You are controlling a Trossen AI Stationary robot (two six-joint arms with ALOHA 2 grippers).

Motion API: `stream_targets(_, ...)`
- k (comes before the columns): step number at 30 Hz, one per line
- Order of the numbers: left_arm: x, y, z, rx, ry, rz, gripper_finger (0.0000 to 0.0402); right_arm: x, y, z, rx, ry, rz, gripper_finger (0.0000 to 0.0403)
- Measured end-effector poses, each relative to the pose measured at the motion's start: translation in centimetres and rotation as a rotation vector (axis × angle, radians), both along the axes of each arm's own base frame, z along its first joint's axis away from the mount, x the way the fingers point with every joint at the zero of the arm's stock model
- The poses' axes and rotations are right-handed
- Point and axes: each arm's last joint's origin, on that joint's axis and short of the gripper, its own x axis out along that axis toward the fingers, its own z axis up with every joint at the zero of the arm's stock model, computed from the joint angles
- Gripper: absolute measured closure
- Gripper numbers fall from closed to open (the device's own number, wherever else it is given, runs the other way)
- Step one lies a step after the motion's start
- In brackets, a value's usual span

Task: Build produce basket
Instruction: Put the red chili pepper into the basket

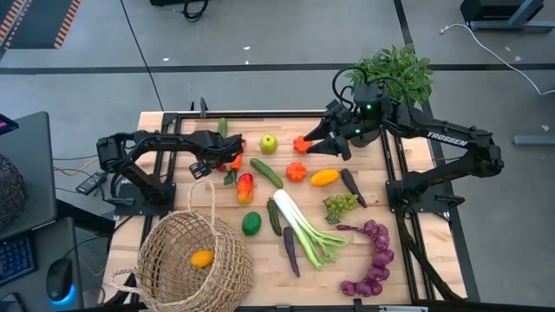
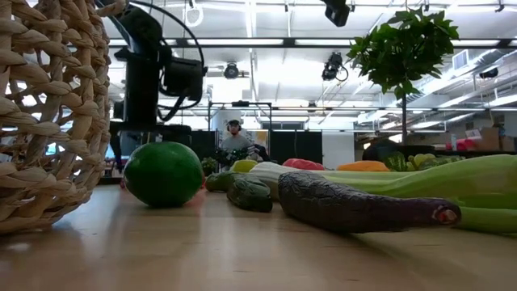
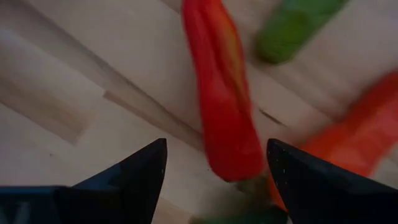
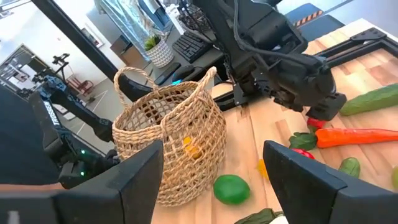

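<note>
Wooden tabletop [image 1: 260, 260]: basket [image 1: 195, 256], near left, holds one orange; left gripper [image 1: 211, 161], fingers parted, hovers over red pepper [image 3: 222, 99], likely the next grasp. Right gripper [image 1: 323, 141] waits spread, empty, far right above scattered produce [image 1: 303, 227].

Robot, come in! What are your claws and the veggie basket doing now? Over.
Left gripper open, above a red pepper. Right gripper open, raised at the table's far side. Basket holds one orange fruit; the other produce on the table. Nothing blocking.

Wooden table [image 1: 178, 208], wicker basket [image 1: 186, 260], leek [image 1: 303, 224], red onions [image 1: 375, 260], cucumber [image 1: 265, 172]
</note>
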Motion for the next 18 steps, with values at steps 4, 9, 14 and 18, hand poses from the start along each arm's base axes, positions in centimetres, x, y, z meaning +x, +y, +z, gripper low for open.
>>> stream_targets(4,-0.6,-0.2,-0.8,0.004,0.021,0.001,0.0120,0.0,-0.1,0.0,-0.004,0.005,-0.035,0.0123)
stream_targets(9,-0.5,-0.2,-2.2,0.036,-0.048,0.002,0.0122,0.1,-0.3,0.0,-0.006,0.014,-0.098,0.0123)
stream_targets(14,-0.6,0.2,-3.0,0.032,-0.031,-0.023,0.0133,0.1,-0.4,-0.1,0.013,0.024,-0.158,0.0123)
stream_targets(18,-0.8,0.7,-3.0,0.070,-0.005,-0.043,0.0148,0.1,-0.5,-0.1,0.031,0.030,-0.192,0.0123)
